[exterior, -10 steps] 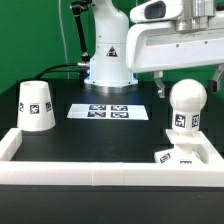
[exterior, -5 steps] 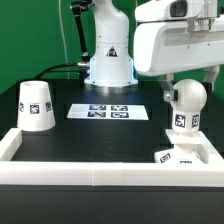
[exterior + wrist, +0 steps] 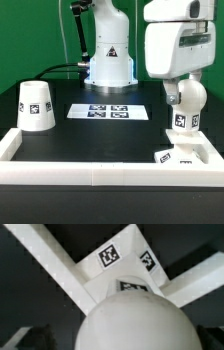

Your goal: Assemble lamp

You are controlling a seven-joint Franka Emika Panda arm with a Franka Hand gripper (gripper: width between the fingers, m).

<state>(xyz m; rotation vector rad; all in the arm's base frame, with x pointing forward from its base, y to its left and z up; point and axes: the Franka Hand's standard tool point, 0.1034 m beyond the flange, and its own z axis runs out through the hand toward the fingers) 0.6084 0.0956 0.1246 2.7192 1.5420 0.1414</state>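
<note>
The round white bulb (image 3: 187,106) stands upright on the small square tagged base (image 3: 177,156) at the exterior view's right, inside the corner of the white frame. My gripper (image 3: 186,91) hangs over the bulb's top with a finger on either side, open, with gaps to the bulb. In the wrist view the bulb (image 3: 130,322) fills the space between the dark fingers (image 3: 22,336), and the base (image 3: 120,266) shows beyond it. The tapered shade (image 3: 37,106) stands alone at the exterior view's left, wide end down.
The marker board (image 3: 110,111) lies in the middle of the black table. A white frame (image 3: 100,172) runs along the front and both sides. The arm's base (image 3: 108,55) stands at the back behind the board.
My hand has turned nearly in place over the bulb's top. The bulb, base and shade have not moved.
</note>
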